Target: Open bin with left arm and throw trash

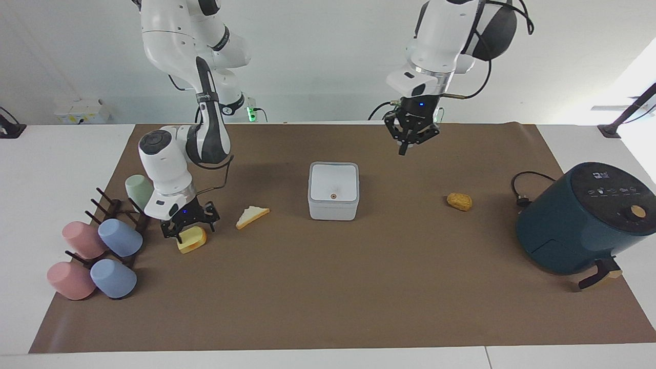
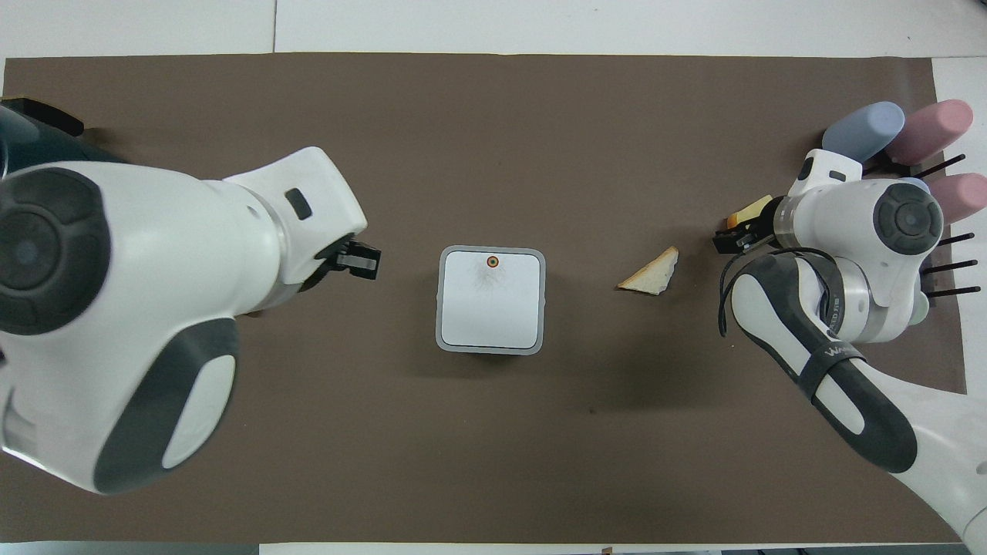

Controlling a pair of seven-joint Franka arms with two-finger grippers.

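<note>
Facing view
Right gripper (image 1: 189, 231): low on the yellow cheese chunk (image 1: 191, 239); jaws stand apart, one each side of the chunk's top.
Left gripper (image 1: 411, 139): up in the air over the brown mat (image 1: 328, 287), near the bin; its jaws are shut.
Bin (image 1: 333, 191): square white-grey plastic box, round corners, lid shut flat, small orange dot on top.
Bread slice (image 1: 251, 216): white triangle with a tan crust, on the mat between the right jaws and the bin.
Nugget (image 1: 459, 201): golden, lumpy, between the bin and the dark teal air fryer (image 1: 584, 220).
Cups (image 1: 97, 251): smooth pink, blue and green, on a dark peg rack.

Overhead view
Table (image 2: 617, 23): white, with the plain brown mat over it.
Bin: in the middle, lid shut.
Writing: letters on the right arm's dark band, too cut off to read.
</note>
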